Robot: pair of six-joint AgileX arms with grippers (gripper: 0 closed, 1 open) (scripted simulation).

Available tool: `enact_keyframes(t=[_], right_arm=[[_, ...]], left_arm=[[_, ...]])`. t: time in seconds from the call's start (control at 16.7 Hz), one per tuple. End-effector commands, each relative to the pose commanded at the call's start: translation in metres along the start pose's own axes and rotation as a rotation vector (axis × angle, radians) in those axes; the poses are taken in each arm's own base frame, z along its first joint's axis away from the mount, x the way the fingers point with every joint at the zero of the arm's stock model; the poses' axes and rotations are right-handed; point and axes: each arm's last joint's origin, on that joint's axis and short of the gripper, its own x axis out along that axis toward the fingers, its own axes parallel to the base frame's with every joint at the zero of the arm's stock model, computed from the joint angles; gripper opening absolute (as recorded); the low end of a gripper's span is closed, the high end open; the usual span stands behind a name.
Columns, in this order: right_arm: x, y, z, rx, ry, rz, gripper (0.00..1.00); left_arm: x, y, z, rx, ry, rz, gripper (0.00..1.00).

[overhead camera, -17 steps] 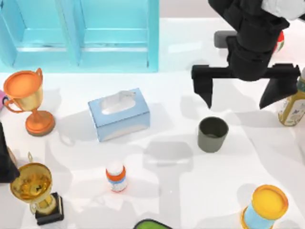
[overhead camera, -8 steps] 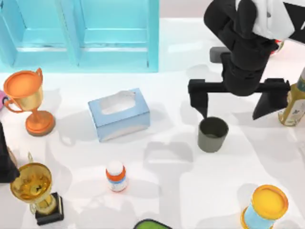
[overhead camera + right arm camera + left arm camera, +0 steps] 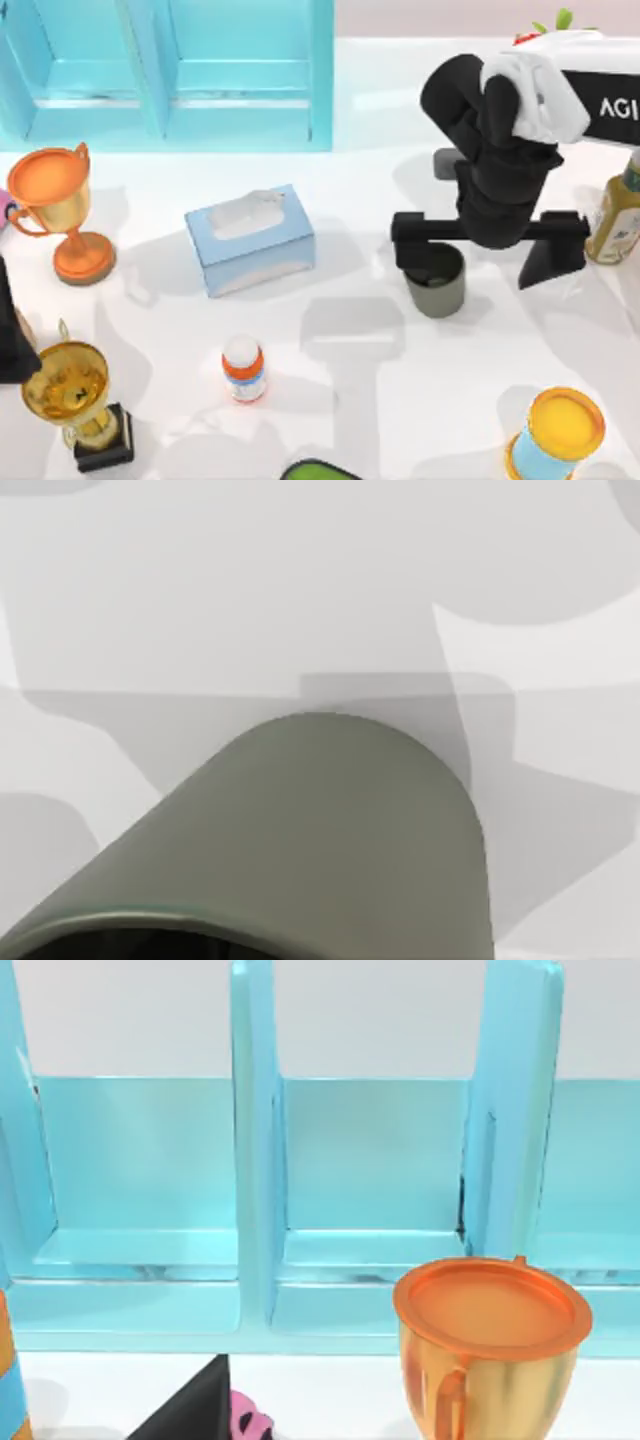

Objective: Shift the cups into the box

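Orange metal catches the eye first at the top view's left: an orange trophy cup (image 3: 58, 213) stands near the table edge, with a gold trophy cup (image 3: 75, 400) on a black base below it, neither of them part of the job. My left arm is parked at that left edge, and whether its fingers are apart or together I cannot tell. Behind these stands the turquoise box (image 3: 165, 75), its compartments bare, so by my judgement no cup has been delivered yet. Moving right, a pale blue tissue box (image 3: 250, 238) lies near the middle and a small white-capped pill bottle (image 3: 243, 368) stands in front of it. Further right is the one dark grey-green cup (image 3: 435, 280) in sight, upright on the white table (image 3: 330, 420), well apart from the box. The right gripper (image 3: 488, 250) hangs over it with its fingers spread wide; the left finger sits at the cup's rim while the right finger stands clear beyond it, so nothing is gripped. Grasping, lifting and carrying all remain, and a second cup is nowhere to be placed from these views. The right wrist view adds the cup's (image 3: 330, 830) matte wall close up; the left wrist view adds the box's (image 3: 370, 1160) bare inner walls
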Motion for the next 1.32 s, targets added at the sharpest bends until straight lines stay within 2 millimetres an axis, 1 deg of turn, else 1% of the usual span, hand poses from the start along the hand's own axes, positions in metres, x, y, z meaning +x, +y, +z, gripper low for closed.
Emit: enact_keyframes(t=[0.12,0.9,0.96,1.32], right_arm=[[0.0,0.0,0.0,0.0,0.0,0.0,1.0],[0.0,0.0,0.0,0.0,0.0,0.0,0.02],[0.0,0.0,0.0,0.0,0.0,0.0,0.0],[0.0,0.0,0.0,0.0,0.0,0.0,0.0]], left_arm=[[0.0,0.0,0.0,0.0,0.0,0.0,1.0],[0.0,0.0,0.0,0.0,0.0,0.0,1.0],[0.0,0.0,0.0,0.0,0.0,0.0,1.0],[0.0,0.0,0.0,0.0,0.0,0.0,1.0]])
